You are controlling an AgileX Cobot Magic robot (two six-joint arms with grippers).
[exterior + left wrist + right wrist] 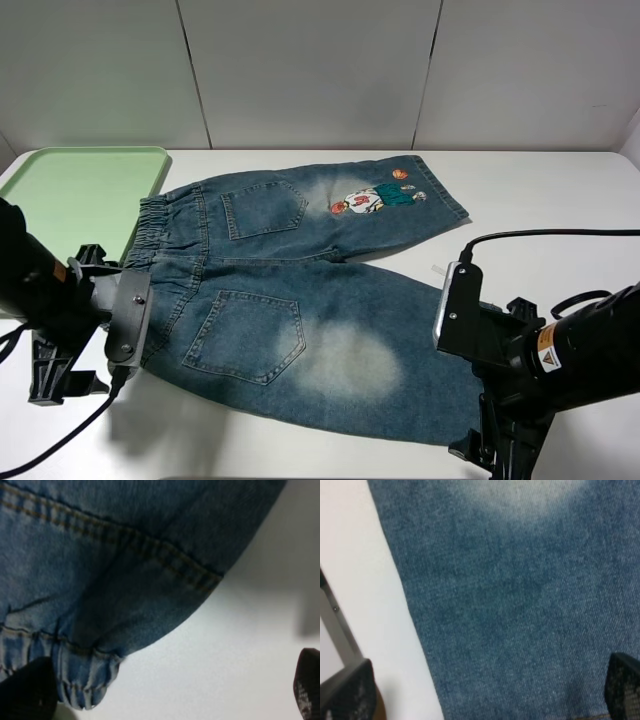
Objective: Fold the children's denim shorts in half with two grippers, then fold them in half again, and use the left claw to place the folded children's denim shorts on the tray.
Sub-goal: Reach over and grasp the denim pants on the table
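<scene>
First fold: left gripper [165,687] and right gripper [485,692] gape empty at the shorts' [300,290] near edge; next I pinch it.

Bright, even light from above fills the high view; the white surface [560,200] is evenly lit, with soft grey shadows beside the children's denim shorts [300,310] and under the arms [60,290]. Both wrist views are soft: denim weave reads fairly well, but the left claw [167,695] and right claw [485,695] blur darkly at the edges.

Tray [70,190] cropped at left edge.
</scene>
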